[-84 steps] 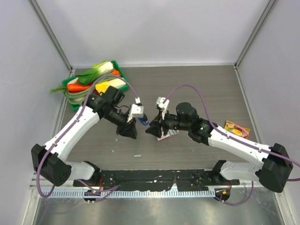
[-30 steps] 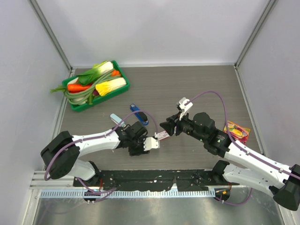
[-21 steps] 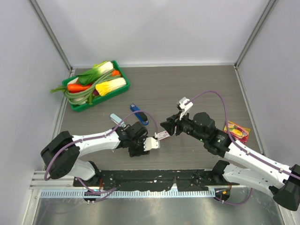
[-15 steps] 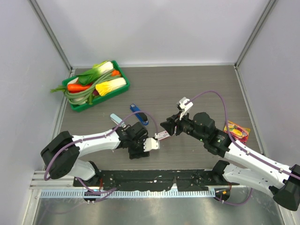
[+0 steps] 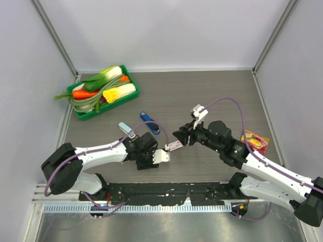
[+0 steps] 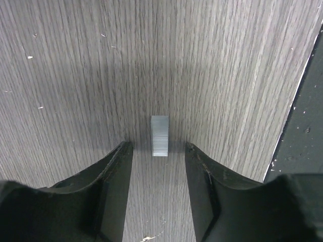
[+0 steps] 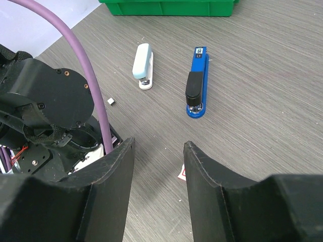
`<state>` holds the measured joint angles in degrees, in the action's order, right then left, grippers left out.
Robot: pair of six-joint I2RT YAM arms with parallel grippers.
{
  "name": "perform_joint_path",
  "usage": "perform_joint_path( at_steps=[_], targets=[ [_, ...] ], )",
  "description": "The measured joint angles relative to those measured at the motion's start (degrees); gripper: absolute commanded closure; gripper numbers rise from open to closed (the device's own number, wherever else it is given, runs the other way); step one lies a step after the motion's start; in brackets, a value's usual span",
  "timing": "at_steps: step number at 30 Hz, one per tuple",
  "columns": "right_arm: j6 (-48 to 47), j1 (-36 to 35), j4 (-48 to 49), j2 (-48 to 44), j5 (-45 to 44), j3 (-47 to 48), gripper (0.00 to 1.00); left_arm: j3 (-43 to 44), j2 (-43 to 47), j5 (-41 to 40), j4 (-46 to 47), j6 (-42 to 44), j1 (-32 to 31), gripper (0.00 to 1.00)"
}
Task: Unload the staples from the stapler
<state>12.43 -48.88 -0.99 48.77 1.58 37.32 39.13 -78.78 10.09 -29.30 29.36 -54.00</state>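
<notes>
The left claw (image 6: 155,151) is hanging low over the bench (image 6: 75,60) with its two fingers spread apart, gripping nothing. The staples (image 6: 160,136), a short silvery strip, are lying flat on the wood grain in the middle of the left wrist view. They are sitting just ahead of the gap between the fingertips and touching neither one. In the top view this claw is sitting in the lower middle of the frame, and the strip cannot be made out there. The right claw (image 7: 157,143) is hovering above the bench, likewise open and empty. In its view the blue stapler (image 7: 197,83) and the pale stapler (image 7: 143,65) are lying apart in the upper half. The red and white packet (image 7: 182,173) is showing between the fingers lower down, and the green tray (image 7: 166,6) is running along the top edge.
</notes>
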Motion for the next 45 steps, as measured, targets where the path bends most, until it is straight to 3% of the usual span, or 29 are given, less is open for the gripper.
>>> perform_joint_path(
  at_steps=[9,15,19,29,40,45],
  targets=[
    [0.3,0.0,0.0,0.3,0.0,0.1,0.54,-0.2,0.1,0.0,0.2,-0.4,0.0,0.81],
    [0.3,0.0,-0.1,0.3,0.0,0.1,0.55,-0.1,0.2,-0.6,0.1,0.0,0.2,0.90],
    [0.2,0.2,-0.7,0.3,0.0,0.6,0.54,3.3,0.4,-0.9,-5.0,0.8,2.2,0.92],
    [-0.6,1.5,-1.5,0.2,2.8,4.1,0.44,29.4,6.7,5.0,-19.3,1.4,6.0,0.92],
    [-5.6,1.6,-3.8,7.2,19.8,12.3,0.39,37.1,6.9,11.1,-30.0,4.0,6.0,0.91],
    [-6.9,1.6,-6.0,10.2,21.9,15.0,0.40,38.1,6.2,10.6,-31.0,4.2,6.0,0.91]
  ],
)
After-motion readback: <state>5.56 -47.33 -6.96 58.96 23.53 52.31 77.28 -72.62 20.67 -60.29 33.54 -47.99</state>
